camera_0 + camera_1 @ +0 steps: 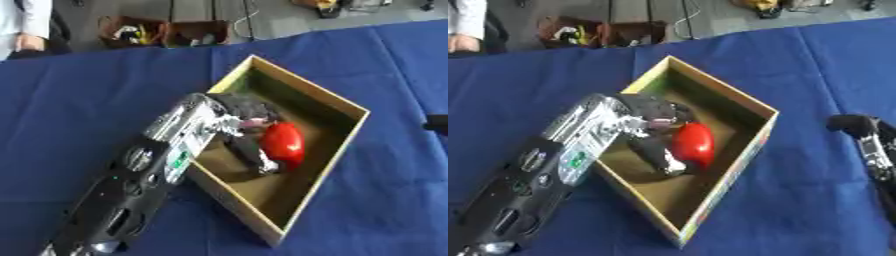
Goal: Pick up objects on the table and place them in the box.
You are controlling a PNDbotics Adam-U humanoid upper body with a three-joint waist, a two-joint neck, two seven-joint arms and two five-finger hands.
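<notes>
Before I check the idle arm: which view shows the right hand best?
The right eye view: the right hand shows at the right edge, beside the box. The left eye view catches only a dark sliver at its right edge.

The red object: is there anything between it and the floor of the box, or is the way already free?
Nothing visible blocks it. The red object is already inside the box, being released by the left hand on the box's floor. No other item shows under it. The right hand is apart, at the right edge.

Glossy red object (284,144) inside open box (346,107).
</notes>
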